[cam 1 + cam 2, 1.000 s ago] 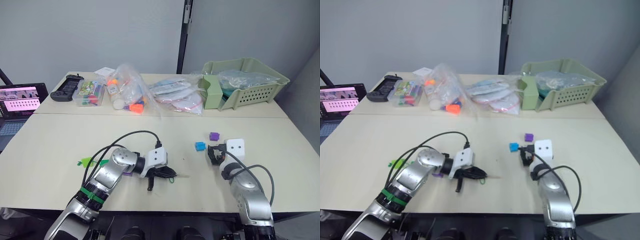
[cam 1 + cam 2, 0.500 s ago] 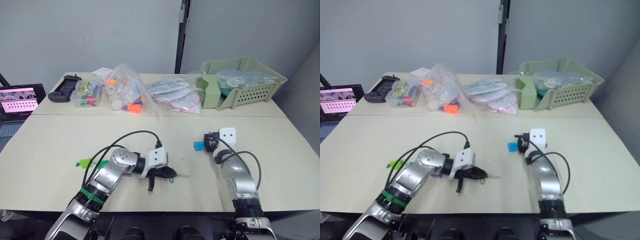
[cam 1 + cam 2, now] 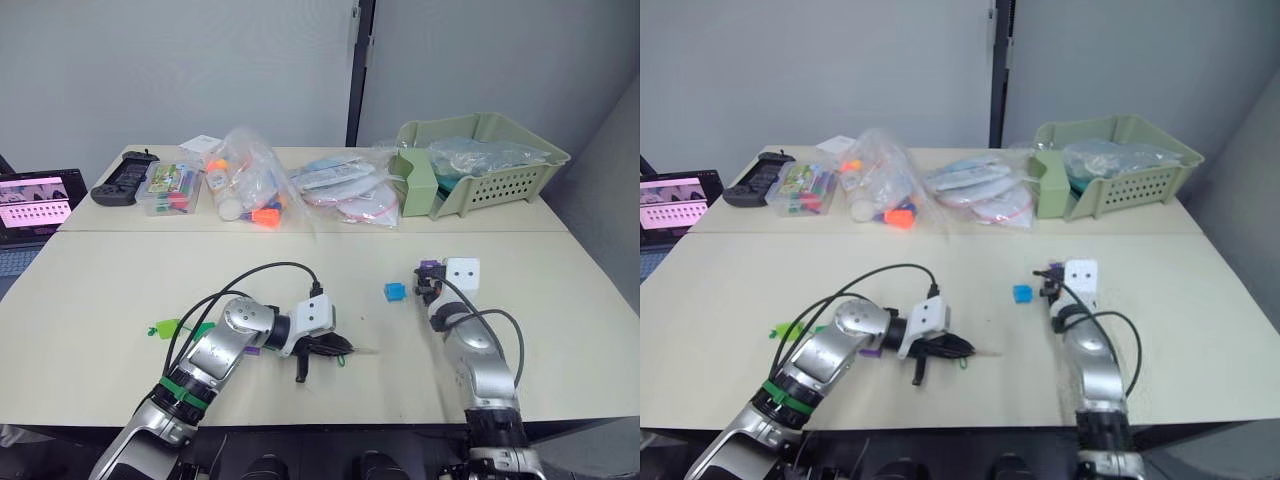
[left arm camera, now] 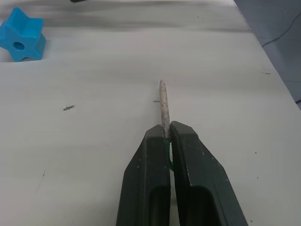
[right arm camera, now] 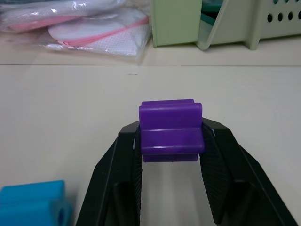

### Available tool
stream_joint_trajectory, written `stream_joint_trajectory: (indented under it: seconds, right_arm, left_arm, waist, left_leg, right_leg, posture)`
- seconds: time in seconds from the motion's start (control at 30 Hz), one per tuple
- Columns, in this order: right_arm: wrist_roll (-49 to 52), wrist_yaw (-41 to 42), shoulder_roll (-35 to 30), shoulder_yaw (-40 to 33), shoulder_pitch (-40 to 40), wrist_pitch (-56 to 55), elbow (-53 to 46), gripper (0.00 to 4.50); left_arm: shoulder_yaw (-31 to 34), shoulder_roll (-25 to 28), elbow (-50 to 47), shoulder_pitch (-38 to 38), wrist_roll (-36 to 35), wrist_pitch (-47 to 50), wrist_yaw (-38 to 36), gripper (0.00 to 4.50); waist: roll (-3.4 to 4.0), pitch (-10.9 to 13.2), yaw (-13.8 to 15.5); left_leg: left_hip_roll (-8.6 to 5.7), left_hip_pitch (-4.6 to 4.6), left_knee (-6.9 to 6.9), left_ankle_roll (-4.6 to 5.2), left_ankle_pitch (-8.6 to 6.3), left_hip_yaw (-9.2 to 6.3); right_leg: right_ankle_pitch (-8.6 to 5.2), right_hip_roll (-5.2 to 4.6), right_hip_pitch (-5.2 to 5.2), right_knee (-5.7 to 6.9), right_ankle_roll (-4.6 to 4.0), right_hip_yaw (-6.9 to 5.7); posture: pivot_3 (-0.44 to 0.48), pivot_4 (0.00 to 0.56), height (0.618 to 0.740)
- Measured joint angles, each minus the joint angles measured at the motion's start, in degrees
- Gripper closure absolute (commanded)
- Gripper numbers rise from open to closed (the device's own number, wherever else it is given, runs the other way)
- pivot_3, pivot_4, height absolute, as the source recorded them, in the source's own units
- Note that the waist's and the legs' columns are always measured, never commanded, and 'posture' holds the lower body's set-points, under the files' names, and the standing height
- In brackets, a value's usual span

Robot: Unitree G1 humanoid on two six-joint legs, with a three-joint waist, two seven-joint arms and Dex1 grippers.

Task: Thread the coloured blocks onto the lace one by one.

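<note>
Purple block [image 5: 171, 129] between right hand [image 5: 171, 141] fingers

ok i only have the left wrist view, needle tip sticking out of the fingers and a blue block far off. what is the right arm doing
Observer: The right gripper has its fingers around a purple block.
Operator: is it near the blue one
Observer: Yes, the blue block sits on the table just to the robot's left of that gripper.
Operator: and where does the rest of my lace go
Observer: From the left gripper the green lace runs back under the left arm, with a second purple block beside that forearm.
</note>
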Motion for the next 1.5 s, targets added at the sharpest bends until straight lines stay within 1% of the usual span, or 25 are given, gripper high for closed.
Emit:
stream_joint_trajectory:
  seconds: [0.1, 0.13, 0.17, 0.2, 0.27, 0.33, 0.4, 0.53, 0.63, 0.7, 0.87, 0.9, 0.97, 1.1, 1.13, 1.17, 1.27, 1.3, 1.37, 1.43, 1.5]
  right_arm:
    - [-0.03, -0.69, 1.56, 3.57, 8.40, 6.07, -14.82, 3.34]
    - [-0.03, -0.81, 1.79, 4.01, 9.40, 6.67, -16.64, 3.34]
    - [-0.04, -1.05, 2.20, 6.53, 11.65, 9.19, -21.06, 3.34]
    - [-0.35, -2.00, 2.61, 10.66, 17.77, 13.31, -31.00, 3.34]
    - [-1.16, -3.37, 3.15, 17.35, 24.69, 18.05, -38.81, 3.34]
    - [-2.17, -4.97, 4.06, 21.65, 28.10, 21.09, -41.69, 3.34]
    - [-3.02, -6.59, 4.40, 23.52, 29.96, 22.45, -43.35, 3.34]
    - [-3.51, -8.20, 5.37, 23.77, 31.86, 24.84, -43.43, 3.34]
    - [-3.52, -9.02, 6.16, 23.44, 32.01, 27.37, -42.42, 3.34]
    - [-3.52, -9.47, 6.57, 23.47, 32.23, 28.37, -42.23, 3.34]
    - [-2.68, -9.72, 7.55, 23.28, 32.24, 29.41, -42.32, 3.34]
    - [-2.26, -9.67, 7.64, 23.08, 32.24, 29.49, -42.35, 2.54]
    - [-1.71, -9.20, 7.63, 22.88, 32.60, 29.89, -42.05, 1.96]
    - [-1.68, -7.36, 6.45, 21.41, 32.29, 29.68, -42.18, 0.52]
    - [-1.66, -6.92, 6.00, 20.85, 31.71, 29.68, -42.64, 0.22]
    - [-1.56, -5.90, 5.33, 20.17, 31.27, 29.69, -43.93, 0.02]
    - [0.33, -0.82, -1.00, 17.97, 28.33, 29.97, -48.36, 0.02]
    - [1.36, 2.14, -4.62, 16.62, 26.67, 30.52, -49.66, 0.02]
    - [4.84, 7.65, -9.57, 13.61, 23.96, 31.44, -50.97, 0.02]
    - [10.58, 15.34, -15.16, 10.42, 20.17, 32.44, -51.14, 0.02]
    - [18.35, 25.45, -22.84, 6.29, 15.77, 33.53, -49.93, 0.02]
  left_arm:
    - [0.12, 0.17, -0.25, 0.15, -0.03, 0.03, -0.07, 4.50]
    - [0.16, 0.26, -0.29, 0.19, -0.04, 0.03, -0.07, 4.50]
    - [0.25, 0.49, -0.28, 0.15, -0.03, 0.04, -0.08, 4.50]
    - [0.25, 0.34, -0.76, 0.20, -0.15, 0.01, -0.17, 4.50]
    - [0.67, 1.09, -0.76, 0.30, -0.16, 0.03, -0.23, 4.50]
    - [0.89, 1.11, -0.89, 0.30, -0.27, 0.05, -0.31, 4.50]
    - [0.90, 1.28, -1.51, 0.48, -0.71, 0.17, -0.51, 4.50]
    - [1.02, 2.09, -1.94, 0.66, -0.98, 0.60, -0.71, 4.50]
    - [1.01, 2.14, -1.95, 0.65, -1.12, 1.28, -0.91, 4.50]
    - [1.01, 2.18, -1.97, 0.65, -1.22, 1.37, -1.06, 4.50]
    - [1.01, 2.18, -1.99, 0.65, -1.22, 1.38, -1.06, 4.50]
    - [1.01, 2.17, -1.99, 0.65, -1.22, 1.38, -1.05, 4.50]
    - [1.01, 2.14, -2.00, 0.65, -1.22, 1.38, -1.04, 4.50]
    - [1.08, 2.16, -2.01, 0.64, -1.22, 1.38, -1.02, 4.50]
    - [1.08, 2.16, -2.01, 0.64, -1.22, 1.38, -1.03, 4.50]
    - [1.09, 2.16, -2.00, 0.64, -1.22, 1.38, -1.03, 4.50]
    - [1.08, 2.09, -2.02, 0.66, -1.22, 1.35, -0.98, 4.50]
    - [1.08, 2.06, -2.02, 0.67, -1.22, 1.34, -0.91, 4.50]
    - [1.11, 1.95, -2.02, 0.77, -1.21, 1.33, -0.63, 4.50]
    - [1.08, 1.63, -2.03, 0.83, -1.21, 1.32, -0.30, 4.50]
    - [1.07, 1.31, -2.07, 0.88, -1.22, 1.30, 0.10, 4.50]
  waist:
    - [0.02, -0.01, -0.01]
    - [0.02, -0.01, -0.02]
    - [0.01, -0.01, -0.21]
    - [0.15, -0.07, -0.07]
    - [0.14, -0.08, -0.13]
    - [0.14, -0.08, -0.14]
    - [0.14, -0.08, 0.24]
    - [0.14, -0.08, 1.59]
    - [0.14, -0.08, 1.66]
    - [0.13, -0.08, 1.64]
    - [0.11, -0.09, 1.67]
    - [0.11, -0.09, 1.67]
    - [0.10, -0.10, 1.66]
    - [0.10, -0.10, 1.62]
    - [0.10, -0.10, 1.59]
    - [0.10, -0.10, 1.54]
    - [0.10, -0.09, 1.27]
    - [0.09, -0.09, 1.23]
    - [0.08, -0.08, 1.19]
    - [0.06, -0.06, 1.15]
    - [0.03, -0.03, 1.11]
  left_leg:
    - [0.02, -0.06, -0.02, 0.00, 0.00, -0.01]
    - [0.01, -0.07, -0.02, 0.00, 0.00, -0.02]
    - [0.02, -0.06, -0.01, 0.00, 0.00, 0.00]
    - [0.01, -0.13, -0.01, 0.00, 0.00, -0.06]
    - [0.04, -0.12, -0.02, 0.00, 0.00, 0.00]
    - [0.04, -0.09, 0.00, 0.00, 0.01, 0.01]
    - [0.04, -0.06, 0.02, -0.01, 0.01, 0.04]
    - [0.03, -0.15, -0.07, -0.01, 0.01, -0.05]
    - [0.02, -0.26, -0.22, -0.01, 0.01, -0.06]
    - [0.01, -0.42, -0.28, -0.01, 0.01, -0.04]
    - [0.04, -0.42, -0.29, -0.01, 0.01, -0.16]
    - [0.04, -0.41, -0.29, -0.01, 0.01, -0.17]
    - [0.05, -0.42, -0.29, -0.01, 0.01, -0.18]
    - [0.00, -0.45, -0.29, -0.01, 0.01, -0.14]
    - [-0.01, -0.46, -0.29, -0.01, 0.01, -0.11]
    - [-0.03, -0.47, -0.29, -0.01, 0.01, -0.09]
    - [-0.05, -0.47, -0.21, -0.01, 0.01, 0.03]
    - [-0.04, -0.46, -0.10, -0.01, 0.01, 0.05]
    - [-0.01, -0.37, 0.00, 0.00, 0.01, 0.04]
    - [0.01, -0.13, 0.06, 0.00, 0.02, 0.04]
    - [0.04, 0.30, 0.04, 0.00, 0.01, 0.01]
  right_leg:
    - [0.00, 0.00, -0.10, 0.01, 0.00, 0.01]
    - [0.00, 0.01, -0.10, 0.03, 0.00, 0.01]
    - [-0.01, 0.01, -0.11, -0.05, 0.01, 0.02]
    - [-0.01, 0.01, -0.20, 0.06, 0.01, 0.04]
    - [-0.05, 0.06, -0.21, -0.04, -0.03, 0.00]
    - [-0.07, 0.04, -0.21, -0.05, -0.04, 0.04]
    - [-0.11, 0.03, -0.14, -0.06, -0.01, -0.05]
    - [-0.26, 0.08, -0.22, -0.04, -0.14, -0.19]
    - [-0.25, 0.07, -0.38, -0.01, -0.16, -0.19]
    - [-0.24, 0.07, -0.67, 0.10, -0.17, -0.17]
    - [-0.26, 0.15, -0.72, 0.29, -0.21, -0.22]
    - [-0.28, 0.16, -0.71, 0.30, -0.24, -0.24]
    - [-0.31, 0.18, -0.72, 0.31, -0.28, -0.26]
    - [-0.33, 0.12, -0.73, 0.31, -0.31, -0.23]
    - [-0.33, 0.10, -0.73, 0.28, -0.31, -0.21]
    - [-0.33, 0.08, -0.73, 0.26, -0.30, -0.19]
    - [-0.31, 0.03, -0.69, 0.16, -0.26, -0.11]
    - [-0.31, 0.04, -0.65, 0.15, -0.24, -0.10]
    - [-0.32, 0.10, -0.55, 0.21, -0.24, -0.12]
    - [-0.32, 0.13, -0.31, 0.27, -0.24, -0.12]
    - [-0.47, 0.16, 0.22, 0.09, 0.01, -0.18]
  posture:
    - [0.000, 0.150, 0.740]
    - [0.000, 0.150, 0.740]
    - [0.000, 0.150, 0.740]
    - [0.000, 0.150, 0.740]
    - [0.000, 0.150, 0.740]
    - [0.000, 0.150, 0.740]
    - [0.000, 0.150, 0.740]
    - [0.000, 0.150, 0.740]
    - [0.000, 0.150, 0.740]
    - [0.000, 0.150, 0.740]
    - [0.000, 0.150, 0.740]
    - [0.000, 0.150, 0.740]
    - [0.000, 0.150, 0.740]
    - [0.000, 0.150, 0.740]
    - [0.000, 0.150, 0.740]
    - [0.000, 0.150, 0.740]
    - [0.000, 0.150, 0.740]
    - [0.000, 0.150, 0.740]
    - [0.000, 0.150, 0.740]
    - [0.000, 0.150, 0.740]
    - [0.000, 0.150, 0.740]
